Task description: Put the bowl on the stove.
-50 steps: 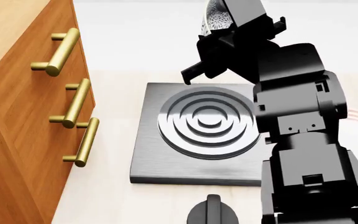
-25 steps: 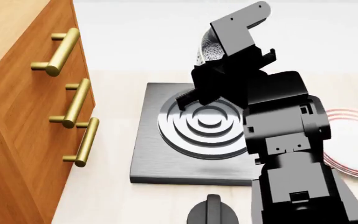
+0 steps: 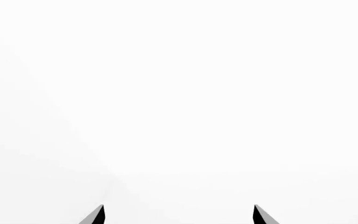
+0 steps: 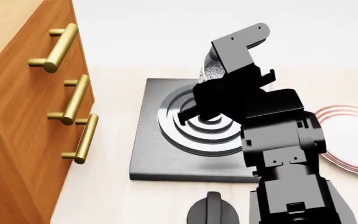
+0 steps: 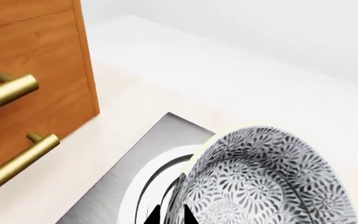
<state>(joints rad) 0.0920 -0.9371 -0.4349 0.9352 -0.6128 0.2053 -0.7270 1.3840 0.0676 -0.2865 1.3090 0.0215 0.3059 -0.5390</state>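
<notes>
My right hand (image 5: pixel 166 215) is clamped on the rim of the bowl (image 5: pixel 263 182), tilted in the air over the stove (image 4: pixel 166 154); next I judge it needs levelling and lowering onto the burner.

Simulated kitchen, stove (image 4: pixel 166 154), knob (image 4: pixel 213 212), wooden drawers (image 4: pixel 24 126)

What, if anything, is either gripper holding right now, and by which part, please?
The right gripper holds the small white bowl with grey-blue floral pattern by its rim. The left gripper holds nothing.
</notes>
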